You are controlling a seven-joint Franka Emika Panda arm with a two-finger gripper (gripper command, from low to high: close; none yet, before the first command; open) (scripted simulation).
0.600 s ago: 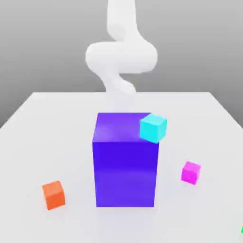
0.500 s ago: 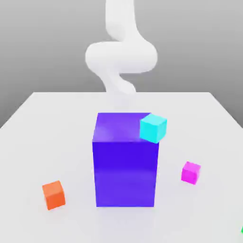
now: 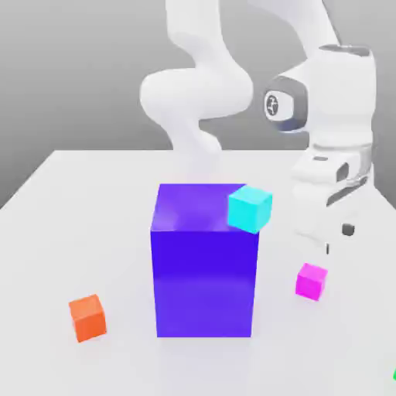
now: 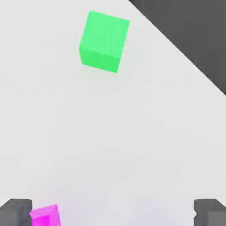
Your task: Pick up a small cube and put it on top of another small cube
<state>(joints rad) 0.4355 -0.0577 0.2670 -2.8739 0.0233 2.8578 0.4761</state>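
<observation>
The small cube, plain magenta-pink, rests on the white table toward the exterior view's right. My gripper hangs just above and slightly behind it, with its fingers pointing down. In the hand view my gripper is open, both dark fingertips spread wide with mostly bare table between them. There the small cube lies right beside one fingertip, between the two. Other small cubes lie around: an orange one, a cyan one and a green one.
A tall purple block stands mid-table, with the cyan cube at its upper corner on the exterior view's right. A sliver of the green cube shows at the frame's lower right edge. The table's edge runs past the green cube.
The hand and forearm have come into the exterior view on its right and now hang over the magenta cube. None of the cubes has moved.
</observation>
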